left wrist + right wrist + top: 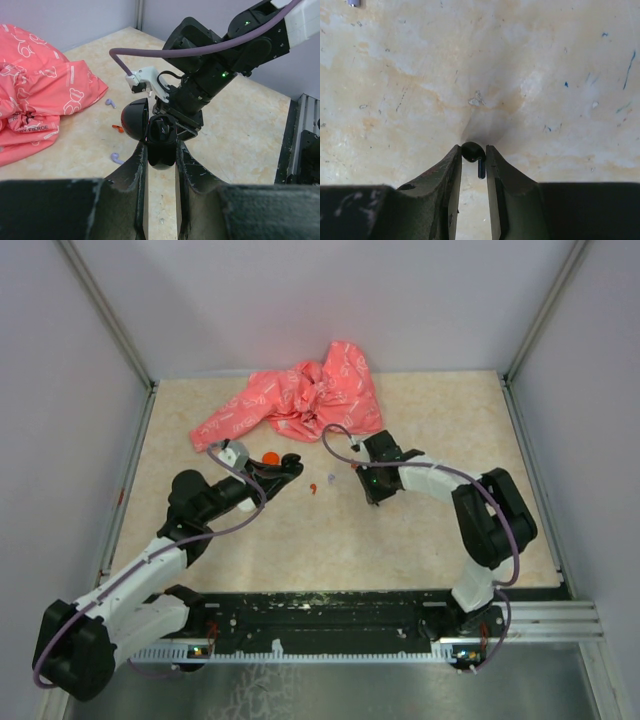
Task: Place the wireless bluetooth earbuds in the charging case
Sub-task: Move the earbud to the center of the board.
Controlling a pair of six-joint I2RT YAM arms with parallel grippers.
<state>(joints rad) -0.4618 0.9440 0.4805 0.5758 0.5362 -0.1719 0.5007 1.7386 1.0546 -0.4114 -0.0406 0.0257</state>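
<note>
1. The left gripper (160,152) is clamped narrow on the black charging case (161,142), which stands open;
2. The right gripper (473,148) opens around a black earbud (471,151) on the table (520,75), near the case.

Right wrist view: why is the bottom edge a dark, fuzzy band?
Right wrist view: the right gripper sits close to the lens, dark and soft at the bottom; the table is sharp. Left wrist view: same dark band below the left gripper.
</note>
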